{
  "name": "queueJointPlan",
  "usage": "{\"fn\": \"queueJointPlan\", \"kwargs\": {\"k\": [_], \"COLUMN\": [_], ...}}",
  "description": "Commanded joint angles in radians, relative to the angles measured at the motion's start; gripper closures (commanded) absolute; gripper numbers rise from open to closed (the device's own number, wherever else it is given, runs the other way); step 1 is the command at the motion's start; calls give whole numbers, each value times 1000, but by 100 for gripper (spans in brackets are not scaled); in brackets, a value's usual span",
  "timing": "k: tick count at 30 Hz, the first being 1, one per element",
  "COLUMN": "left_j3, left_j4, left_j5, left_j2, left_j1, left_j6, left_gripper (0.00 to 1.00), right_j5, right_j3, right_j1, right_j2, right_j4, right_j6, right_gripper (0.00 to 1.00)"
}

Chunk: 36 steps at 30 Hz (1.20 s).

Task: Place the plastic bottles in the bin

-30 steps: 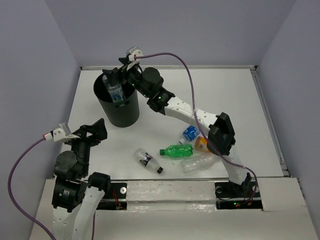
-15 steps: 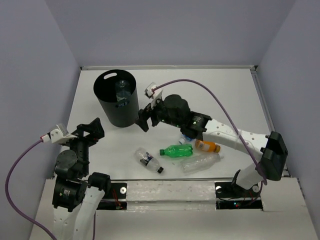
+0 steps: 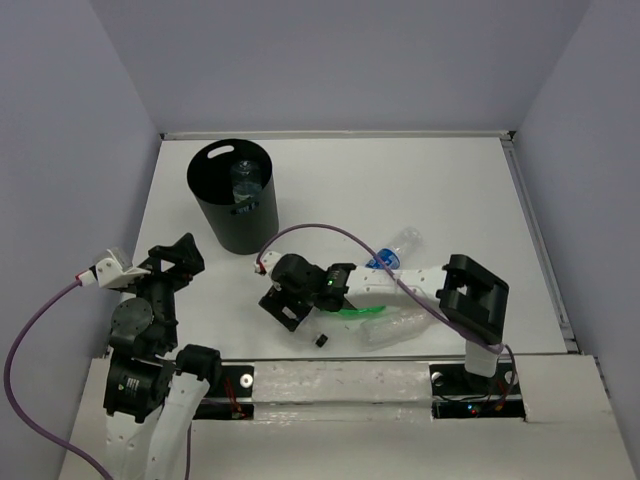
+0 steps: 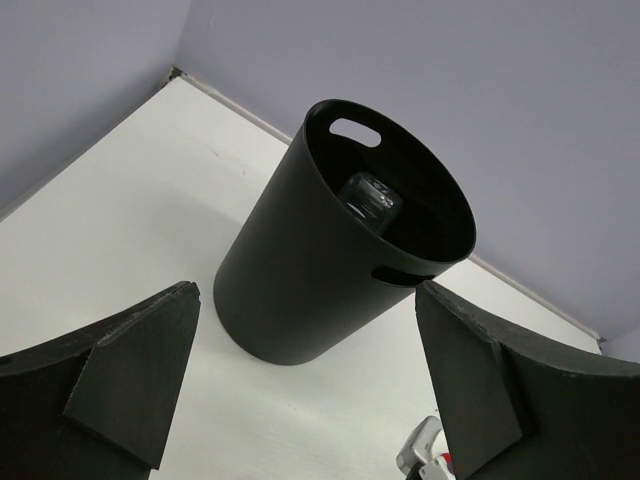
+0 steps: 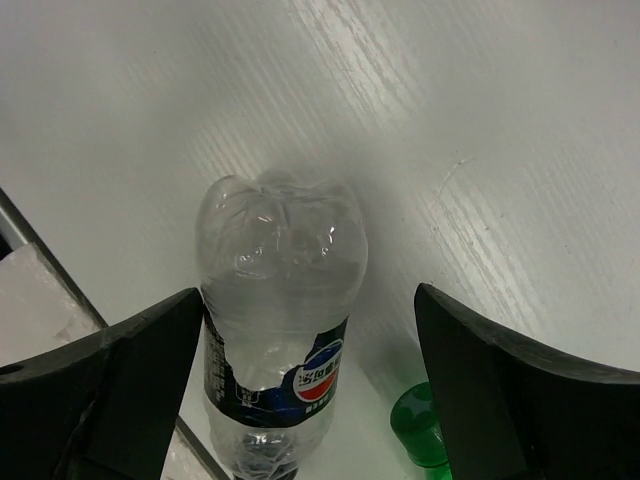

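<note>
At far left, the left gripper [image 4: 305, 290] hangs wide apart, facing the bin [image 4: 300, 290], which holds a bottle [image 4: 366, 200]. Nearer centre, the right gripper [image 5: 308, 293], jaws apart, straddles a clear bottle [image 5: 275, 330] lying directly beneath, its long axis crossing the jaws. The right arm is nearer.

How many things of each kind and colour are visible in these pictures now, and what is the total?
Tall black round plastic bin: 1
Green plastic bottle: 1
Clear plastic bottles: 4
Total in view: 6
</note>
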Motion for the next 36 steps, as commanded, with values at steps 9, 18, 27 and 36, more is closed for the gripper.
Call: {"fn": "queueJointPlan", "kwargs": {"k": [9, 18, 27, 36], "left_j3": [1, 0, -5, -5], "left_j4": [60, 63, 64, 63], "left_j5": [7, 18, 23, 15], "left_j2": [-12, -28, -44, -55], "left_j1": [5, 5, -3, -34], "left_j6": [13, 14, 14, 16], "left_gripper": [1, 1, 1, 1], "right_j5": [68, 176, 197, 80], "right_j3": [96, 137, 603, 1109], "right_j1": [20, 29, -104, -265], "right_j2": [69, -136, -74, 323], "right_j4": [50, 64, 309, 492], "right_j6": [64, -15, -286, -191], "right_gripper": [30, 65, 67, 67]}}
